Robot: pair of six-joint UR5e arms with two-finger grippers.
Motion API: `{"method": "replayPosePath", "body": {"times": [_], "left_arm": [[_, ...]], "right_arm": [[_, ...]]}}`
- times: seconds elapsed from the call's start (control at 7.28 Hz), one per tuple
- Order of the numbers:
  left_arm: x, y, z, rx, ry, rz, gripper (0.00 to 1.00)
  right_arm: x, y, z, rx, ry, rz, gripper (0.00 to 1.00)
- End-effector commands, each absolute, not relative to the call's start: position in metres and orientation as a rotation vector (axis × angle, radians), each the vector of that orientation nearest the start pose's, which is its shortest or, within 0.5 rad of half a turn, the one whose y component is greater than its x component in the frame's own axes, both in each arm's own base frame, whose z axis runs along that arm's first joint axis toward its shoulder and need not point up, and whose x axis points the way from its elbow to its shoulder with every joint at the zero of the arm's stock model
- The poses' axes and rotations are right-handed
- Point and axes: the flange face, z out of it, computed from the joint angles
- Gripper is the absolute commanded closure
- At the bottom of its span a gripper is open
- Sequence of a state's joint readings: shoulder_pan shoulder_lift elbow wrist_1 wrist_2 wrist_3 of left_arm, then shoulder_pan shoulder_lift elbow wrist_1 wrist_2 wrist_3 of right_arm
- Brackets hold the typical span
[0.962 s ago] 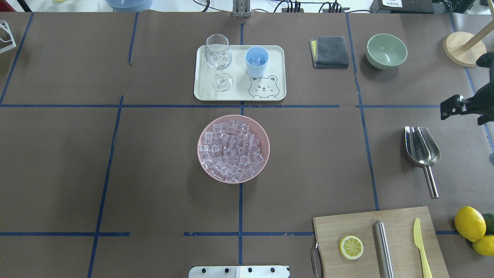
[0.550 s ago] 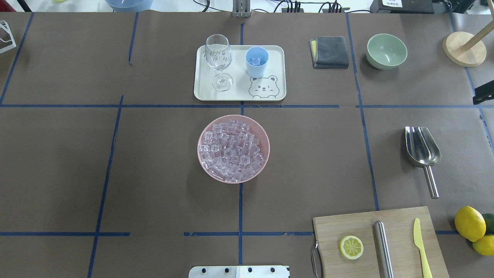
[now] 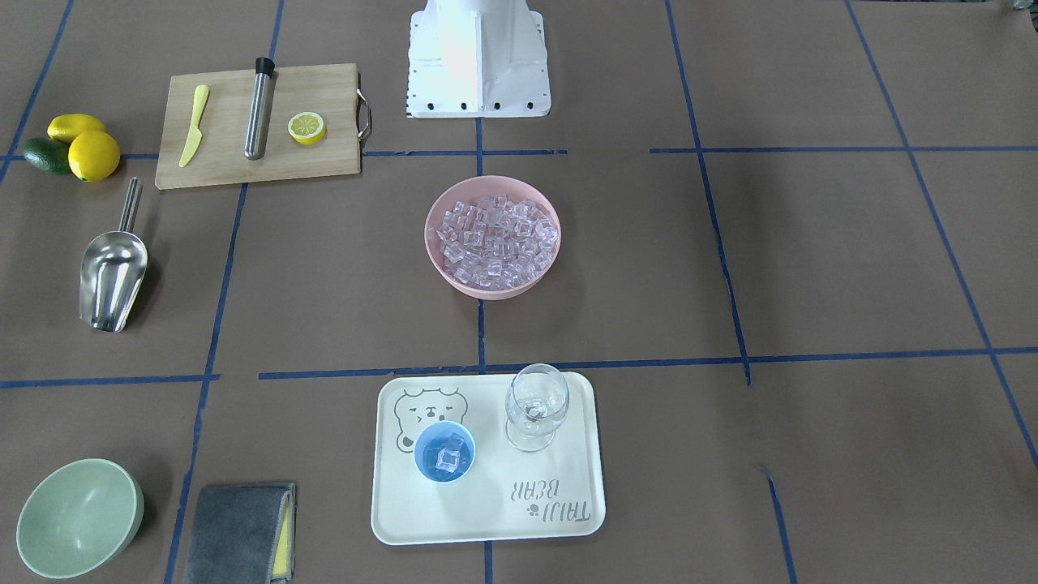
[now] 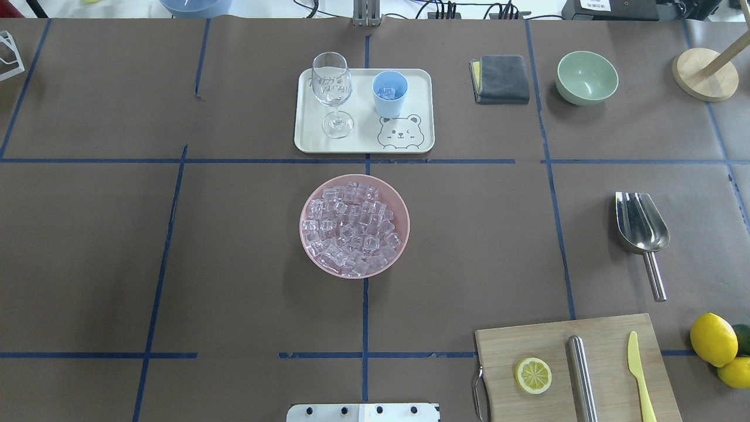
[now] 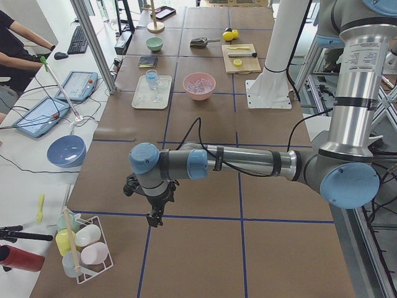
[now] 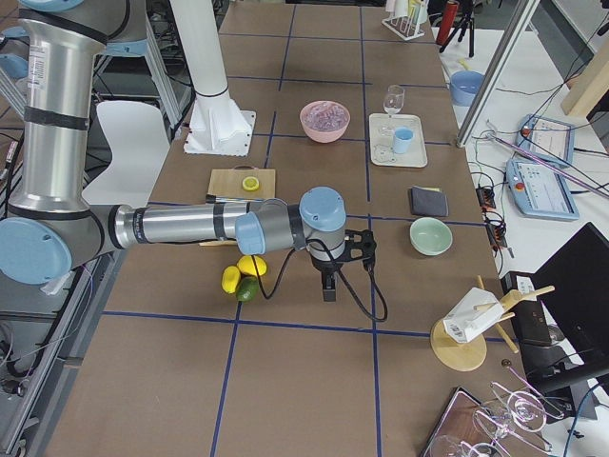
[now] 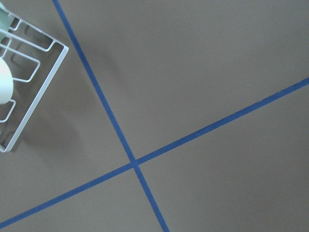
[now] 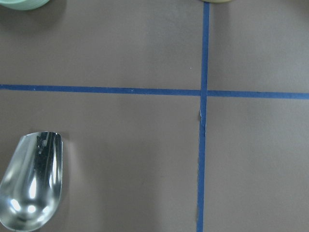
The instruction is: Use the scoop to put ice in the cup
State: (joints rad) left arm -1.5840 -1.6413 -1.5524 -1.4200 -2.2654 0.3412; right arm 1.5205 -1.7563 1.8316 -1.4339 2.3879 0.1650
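At the far left, the left fingers (image 5: pixel 153 217) are hanging well above the worktop (image 4: pixel 234 246), over a crossing of blue tape (image 7: pixel 135 164); from here I cannot tell whether they are spread or pressed together. In the middle, the ice (image 4: pixel 353 227) is sitting heaped in a pink bowl (image 4: pixel 303 225). Beyond it the cup (image 4: pixel 389 97) is standing upright on a tray (image 4: pixel 363 143), just right of a wine glass (image 4: pixel 332 82), with a few cubes showing inside. Further right, the scoop (image 4: pixel 640 225) is lying alone on the worktop, trough up. Its long axis is running near to far, mouth pointing away from the robot and handle pointing back towards it, angling slightly rightward. The right fingers (image 6: pixel 329 286) are hanging beyond it, near the lemons (image 4: pixel 713 339); I cannot tell their state either.
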Motion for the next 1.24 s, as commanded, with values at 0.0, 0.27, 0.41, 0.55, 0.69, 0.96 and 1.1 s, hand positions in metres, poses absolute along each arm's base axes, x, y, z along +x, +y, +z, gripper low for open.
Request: {"method": "replayPosePath", "body": {"times": [0.0,0.27,0.41,0.55,0.69,0.96,1.1], "left_arm": [[-0.072,-0.508,0.641,0.000,0.785,0.139,0.00],[-0.068,-0.511,0.620,-0.033,0.821,-0.009,0.00],[-0.065,-0.512,0.615,-0.028,0.845,-0.018,0.00],[-0.065,-0.512,0.617,-0.028,0.846,-0.016,0.00],[-0.065,-0.512,0.620,-0.030,0.841,-0.012,0.00],[-0.065,-0.512,0.623,-0.031,0.830,-0.008,0.00],[-0.065,-0.512,0.623,-0.030,0.830,-0.007,0.00]], "right_arm": [[0.044,-0.410,0.610,0.091,-0.850,0.028,0.00],[0.045,-0.403,0.632,0.053,-0.837,0.044,0.00],[0.045,-0.404,0.632,0.051,-0.838,0.046,0.00],[0.046,-0.404,0.632,0.052,-0.835,0.048,0.00],[0.046,-0.403,0.634,0.048,-0.835,0.050,0.00],[0.049,-0.402,0.638,0.042,-0.836,0.061,0.00],[0.050,-0.401,0.643,0.031,-0.838,0.070,0.00]]}}
